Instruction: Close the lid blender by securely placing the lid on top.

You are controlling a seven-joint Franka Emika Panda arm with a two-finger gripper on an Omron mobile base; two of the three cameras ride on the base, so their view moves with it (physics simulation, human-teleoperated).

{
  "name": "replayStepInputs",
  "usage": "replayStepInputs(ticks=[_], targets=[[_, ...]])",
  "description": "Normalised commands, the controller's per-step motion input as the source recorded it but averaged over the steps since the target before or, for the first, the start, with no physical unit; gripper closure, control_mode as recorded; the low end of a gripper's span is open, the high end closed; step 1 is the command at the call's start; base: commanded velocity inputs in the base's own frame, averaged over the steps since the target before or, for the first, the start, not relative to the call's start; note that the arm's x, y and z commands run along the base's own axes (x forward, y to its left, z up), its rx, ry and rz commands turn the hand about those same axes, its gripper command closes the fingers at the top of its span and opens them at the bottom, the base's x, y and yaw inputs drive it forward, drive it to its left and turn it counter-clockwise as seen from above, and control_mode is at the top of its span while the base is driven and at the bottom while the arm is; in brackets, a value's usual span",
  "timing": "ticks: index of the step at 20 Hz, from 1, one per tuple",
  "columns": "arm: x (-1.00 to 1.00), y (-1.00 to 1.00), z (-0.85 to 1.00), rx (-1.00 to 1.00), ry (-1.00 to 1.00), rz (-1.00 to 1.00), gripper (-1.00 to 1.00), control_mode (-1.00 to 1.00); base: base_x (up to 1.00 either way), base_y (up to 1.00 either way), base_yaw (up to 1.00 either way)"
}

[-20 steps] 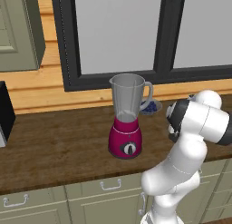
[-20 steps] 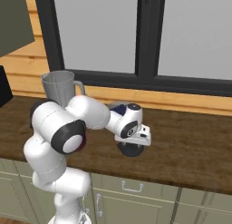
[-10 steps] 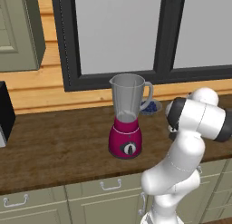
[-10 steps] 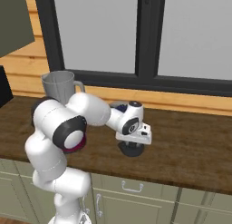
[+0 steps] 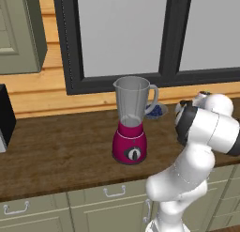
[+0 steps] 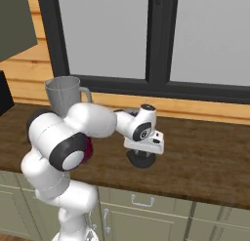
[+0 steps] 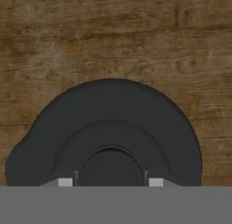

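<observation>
Directly under tool: lid

White, rounded arm segments joined by dark bands, ending in a boxy white hand with round grey discs.

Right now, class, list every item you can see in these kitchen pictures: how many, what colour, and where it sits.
Blender with magenta base and clear-grey jar: one, on the wooden counter, jar open on top.
Round black lid: one, directly under the gripper, right of the blender; whether it rests on the counter or is lifted cannot be told.
Small blue-and-white bowl: one, behind the blender near the wall.
Brown wooden counter: one, above the grey-green cabinets.
Dark-framed window: one, behind the counter.
White arm's gripper: one, pointing down at the lid.
</observation>
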Motion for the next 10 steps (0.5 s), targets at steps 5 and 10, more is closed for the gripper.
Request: replayStepInputs(ticks=[5,10], targets=[[-0.72,0.16,1.00,0.03,-0.03,0.02,1.00,-1.00,0.00,0.00,0.00],[-0.42,0.44,1.00,0.00,-0.01,0.00,1.00,-1.00,0.00,0.00,0.00]])
